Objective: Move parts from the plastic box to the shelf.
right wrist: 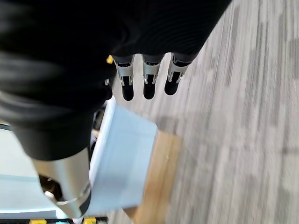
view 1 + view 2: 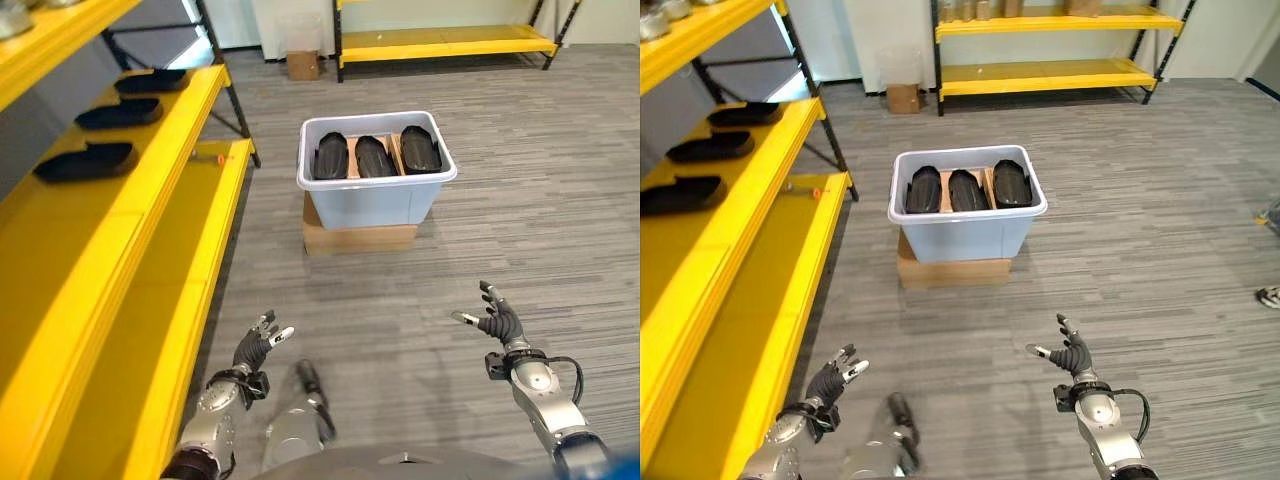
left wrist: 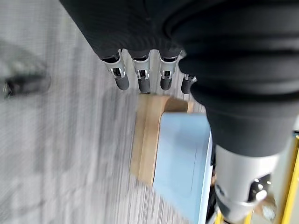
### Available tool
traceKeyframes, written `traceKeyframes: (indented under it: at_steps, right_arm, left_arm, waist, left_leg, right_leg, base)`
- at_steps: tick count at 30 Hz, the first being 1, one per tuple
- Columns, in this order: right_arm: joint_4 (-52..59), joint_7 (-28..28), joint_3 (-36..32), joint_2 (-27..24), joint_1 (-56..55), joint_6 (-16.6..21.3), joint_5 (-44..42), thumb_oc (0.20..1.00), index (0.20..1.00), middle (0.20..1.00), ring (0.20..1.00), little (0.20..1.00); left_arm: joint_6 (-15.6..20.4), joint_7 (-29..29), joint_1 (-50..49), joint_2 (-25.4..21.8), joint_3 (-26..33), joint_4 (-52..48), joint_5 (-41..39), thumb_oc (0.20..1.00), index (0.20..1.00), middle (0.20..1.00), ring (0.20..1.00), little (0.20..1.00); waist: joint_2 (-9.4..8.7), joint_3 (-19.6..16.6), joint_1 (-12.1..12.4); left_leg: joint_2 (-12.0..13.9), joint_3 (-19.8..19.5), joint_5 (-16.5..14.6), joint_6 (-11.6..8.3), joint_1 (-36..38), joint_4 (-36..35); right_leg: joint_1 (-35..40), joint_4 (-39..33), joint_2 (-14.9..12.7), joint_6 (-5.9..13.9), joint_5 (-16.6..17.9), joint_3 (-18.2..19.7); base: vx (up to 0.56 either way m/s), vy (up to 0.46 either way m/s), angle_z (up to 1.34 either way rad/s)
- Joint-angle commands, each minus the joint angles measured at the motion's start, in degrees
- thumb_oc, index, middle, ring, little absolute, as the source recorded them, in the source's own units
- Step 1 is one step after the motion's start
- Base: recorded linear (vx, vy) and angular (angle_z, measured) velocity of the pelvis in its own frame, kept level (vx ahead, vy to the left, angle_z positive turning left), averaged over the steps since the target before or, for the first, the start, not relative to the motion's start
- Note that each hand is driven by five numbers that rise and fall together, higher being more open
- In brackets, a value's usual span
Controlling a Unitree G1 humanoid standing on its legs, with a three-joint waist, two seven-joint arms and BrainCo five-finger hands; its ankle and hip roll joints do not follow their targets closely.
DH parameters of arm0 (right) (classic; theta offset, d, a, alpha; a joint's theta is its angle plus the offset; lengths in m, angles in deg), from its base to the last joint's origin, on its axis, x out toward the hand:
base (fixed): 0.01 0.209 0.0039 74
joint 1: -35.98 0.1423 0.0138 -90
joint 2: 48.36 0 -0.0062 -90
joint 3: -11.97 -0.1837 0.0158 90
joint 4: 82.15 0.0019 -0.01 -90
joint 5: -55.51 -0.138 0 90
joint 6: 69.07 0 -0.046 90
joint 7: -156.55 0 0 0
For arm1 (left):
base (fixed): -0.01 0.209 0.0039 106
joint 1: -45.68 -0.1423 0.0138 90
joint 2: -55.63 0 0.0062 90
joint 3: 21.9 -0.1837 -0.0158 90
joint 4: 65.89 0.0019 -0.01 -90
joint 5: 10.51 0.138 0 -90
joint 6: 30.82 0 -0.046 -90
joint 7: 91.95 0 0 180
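A pale blue plastic box (image 2: 375, 195) stands on a cardboard carton (image 2: 358, 238) in the middle of the floor. Three black parts (image 2: 376, 156) lie side by side in it. Three more black parts (image 2: 86, 160) rest on the yellow shelf (image 2: 150, 190) along the left. My left hand (image 2: 256, 345) hangs low near the shelf's lower board, fingers relaxed and holding nothing. My right hand (image 2: 497, 318) hovers low on the right, fingers spread and holding nothing. Both hands are well short of the box. Each wrist view shows straight fingers (image 3: 142, 77) (image 1: 148, 77) with the box (image 3: 184, 163) (image 1: 124, 158) beyond.
A second yellow rack (image 2: 445, 42) stands against the far wall, with a small cardboard box (image 2: 302, 65) beside it. A small orange item (image 2: 221, 157) lies on the lower shelf board. A shoe (image 2: 1270, 296) shows at the right edge. Grey carpet lies between me and the box.
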Motion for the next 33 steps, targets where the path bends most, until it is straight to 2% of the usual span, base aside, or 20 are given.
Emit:
traceKeyframes:
  at_steps: [1,3,4,8,9,11,13,14,15,17,19,21,23,24,28,31,32,33]
  right_arm:
    - [3.2,1.3,-3.9,-0.9,3.0,2.5,0.1,1.000,1.000,1.000,1.000,1.000]
    - [3.9,2.7,-4.1,-0.8,2.3,2.2,0.0,1.000,1.000,1.000,1.000,1.000]
    - [3.9,3.4,-4.2,-0.1,1.7,2.7,0.6,1.000,1.000,1.000,1.000,1.000]
    - [3.7,1.5,-3.2,1.4,2.5,2.3,-0.8,1.000,1.000,1.000,1.000,1.000]
    - [3.4,1.0,-3.1,1.9,2.9,2.1,-1.1,1.000,1.000,1.000,1.000,1.000]
    - [3.5,0.0,-2.8,2.8,3.7,1.7,-0.5,1.000,1.000,1.000,1.000,1.000]
    - [3.9,-0.5,-1.7,3.4,4.2,1.4,0.3,1.000,1.000,1.000,1.000,1.000]
    - [3.9,-0.5,-1.7,3.4,4.2,1.4,0.3,1.000,1.000,1.000,1.000,1.000]
    - [3.9,-0.2,-1.7,3.3,4.4,2.3,0.3,1.000,1.000,1.000,1.000,1.000]
    - [3.7,0.4,-2.3,3.2,4.3,3.1,0.4,1.000,1.000,1.000,1.000,1.000]
    - [3.9,0.8,-3.0,3.2,3.9,3.2,0.3,1.000,1.000,1.000,1.000,1.000]
    - [4.1,0.1,-3.4,3.6,3.6,3.0,0.3,1.000,1.000,1.000,1.000,1.000]
    - [4.4,-0.5,-3.8,4.0,3.2,2.4,0.3,1.000,1.000,1.000,1.000,1.000]
    - [4.6,-0.9,-4.0,4.2,2.9,2.1,0.9,1.000,1.000,1.000,1.000,1.000]
    - [4.7,-0.4,-5.0,2.5,2.0,1.3,3.7,1.000,1.000,1.000,1.000,1.000]
    - [3.5,-1.3,-6.0,-0.6,2.8,-0.5,3.2,1.000,1.000,1.000,1.000,1.000]
    - [2.8,-1.5,-6.6,-1.9,2.7,-0.6,3.0,1.000,1.000,1.000,1.000,1.000]
    - [2.6,-1.7,-6.9,-2.1,2.5,-0.5,3.0,1.000,1.000,1.000,1.000,1.000]
  left_arm:
    - [4.8,-0.5,-0.3,-1.0,1.8,-3.0,0.3,1.000,1.000,1.000,1.000,1.000]
    - [4.9,-0.5,-0.4,-1.5,1.8,-3.0,0.6,1.000,1.000,1.000,1.000,1.000]
    - [4.4,-0.4,-0.1,-2.2,1.9,-2.9,1.2,1.000,1.000,1.000,1.000,1.000]
    - [4.4,0.4,0.8,-2.9,1.7,-1.5,2.9,1.000,1.000,1.000,1.000,1.000]
    - [4.7,0.7,1.0,-3.1,1.6,-1.1,3.6,1.000,1.000,1.000,1.000,1.000]
    - [4.5,1.2,1.3,-3.7,1.8,-0.5,4.4,1.000,1.000,1.000,1.000,1.000]
    - [4.7,1.1,0.7,-3.6,2.0,-0.2,3.4,1.000,1.000,1.000,1.000,1.000]
    - [4.7,1.1,0.7,-3.6,2.0,-0.2,3.4,1.000,1.000,1.000,1.000,1.000]
    - [4.7,0.3,0.5,-3.5,2.0,-0.3,2.8,1.000,1.000,1.000,1.000,1.000]
    - [4.2,-0.6,0.8,-3.5,1.8,-0.4,3.1,1.000,1.000,1.000,1.000,1.000]
    - [3.9,-1.5,0.9,-3.9,1.5,-0.5,4.0,1.000,1.000,1.000,1.000,1.000]
    - [4.4,-2.0,0.6,-4.5,0.6,-1.0,5.4,1.000,1.000,1.000,1.000,1.000]
    - [5.2,-1.1,-0.2,-5.2,0.0,-1.5,5.0,1.000,1.000,1.000,1.000,1.000]
    - [5.2,-0.6,-1.0,-5.4,-0.1,-2.0,4.7,1.000,1.000,1.000,1.000,1.000]
    - [3.8,1.8,-4.1,-4.7,0.4,-3.1,3.2,1.000,1.000,1.000,1.000,1.000]
    - [3.1,1.6,-5.4,-3.6,0.9,-4.1,2.9,1.000,1.000,1.000,1.000,1.000]
    - [3.4,2.4,-5.0,-3.0,1.0,-3.7,3.3,1.000,1.000,1.000,1.000,1.000]
    - [3.4,2.4,-4.9,-2.9,1.0,-3.6,3.7,1.000,1.000,1.000,1.000,1.000]
  waist:
    - [-1.30,1.2,3.0]
    - [-1.76,0.7,2.9]
    - [-2.24,0.5,3.0]
    - [-2.62,-0.5,3.2]
    - [-2.75,-0.7,3.4]
    - [-2.98,-1.1,3.6]
    - [-2.73,-0.9,3.5]
    - [-2.73,-0.9,3.5]
    - [-2.20,-0.4,3.0]
    - [-2.72,0.2,2.5]
    - [-3.69,0.8,2.1]
    - [-4.91,1.4,1.8]
    - [-5.23,2.1,1.7]
    - [-5.22,2.4,1.7]
    - [-4.99,1.6,1.9]
    - [-5.13,0.3,1.8]
    - [-4.95,-0.3,1.5]
    - [-4.84,-0.5,1.4]
  left_leg:
    - [6.5,-1.9,-2.1,-7.83,2.4,4.8]
    - [5.5,-1.3,-4.4,-6.96,2.5,6.6]
    - [4.0,0.1,-6.5,-5.34,3.5,7.1]
    - [0.2,0.2,-7.6,-2.62,5.5,4.3]
    - [-0.8,0.6,-8.1,-1.71,5.8,3.6]
    - [-2.7,2.5,-9.3,0.72,7.0,1.9]
    - [-3.5,2.6,-10.4,1.99,8.7,1.0]
    - [-3.5,2.6,-10.4,1.99,8.7,1.0]
    - [-2.9,1.8,-11.0,1.23,10.6,0.4]
    - [-2.6,1.5,-11.7,0.20,12.3,0.2]
    - [-2.5,1.1,-12.9,-0.62,13.4,0.5]
    - [-2.5,0.4,-14.7,-0.94,14.4,0.8]
    - [-1.3,0.1,-16.2,-1.34,15.4,1.4]
    - [-0.5,0.3,-16.5,-1.51,15.6,1.8]
    - [2.3,1.2,-15.7,-3.33,15.4,4.0]
    - [6.2,2.9,-15.9,-5.46,15.2,8.6]
    - [8.3,4.9,-14.0,-6.64,14.5,11.6]
    - [8.8,5.3,-13.4,-6.94,14.1,12.4]
  right_leg:
    - [-10.5,-2.2,0.5,-0.93,8.4,1.3]
    - [-10.3,-0.9,0.3,-1.04,7.0,1.2]
    - [-9.6,0.9,0.6,-0.98,5.2,0.9]
    - [-11.4,6.5,1.5,-0.10,4.2,1.4]
    - [-12.3,9.8,1.4,0.38,4.5,1.1]
    - [-16.5,20.7,-0.3,3.01,7.7,-0.1]
    - [-21.8,26.4,-0.8,4.45,10.5,-0.2]
    - [-22.0,26.4,-0.8,4.45,10.4,-0.2]
    - [-25.1,20.8,-0.7,3.79,11.5,-1.4]
    - [-25.9,11.8,-2.8,4.12,14.5,-2.1]
    - [-25.9,3.5,-5.2,5.37,19.0,-1.9]
    - [-27.4,-1.4,-8.6,7.46,25.5,0.1]
    - [-28.9,-3.4,-11.0,8.73,28.1,1.2]
    - [-29.1,-3.2,-11.5,8.95,28.1,1.0]
    - [-24.9,-3.7,-9.1,7.60,22.1,-2.0]
    - [-22.0,-3.0,-6.6,3.69,17.9,-4.5]
    - [-20.2,-3.8,-5.1,1.92,16.5,-5.8]
    - [-19.9,-4.1,-4.7,1.55,16.2,-6.2]
  base:
    - [0.25,0.244,-1.19]
    - [0.29,0.252,-0.48]
    - [0.33,0.271,0.14]
    - [0.22,0.215,0.16]
    - [0.17,0.208,0.22]
    - [0.15,0.222,0.34]
    - [0.12,0.119,0.24]
    - [0.15,-0.030,-0.02]
    - [0.17,-0.143,0.02]
    - [0.20,-0.202,0.02]
    - [0.24,-0.243,0.10]
    - [0.28,-0.315,-0.02]
    - [0.29,-0.304,0.38]
    - [0.29,-0.279,0.52]
    - [0.42,-0.310,0.30]
    - [0.46,-0.363,0.15]
    - [0.41,-0.391,0.06]
    - [0.38,-0.307,0.26]
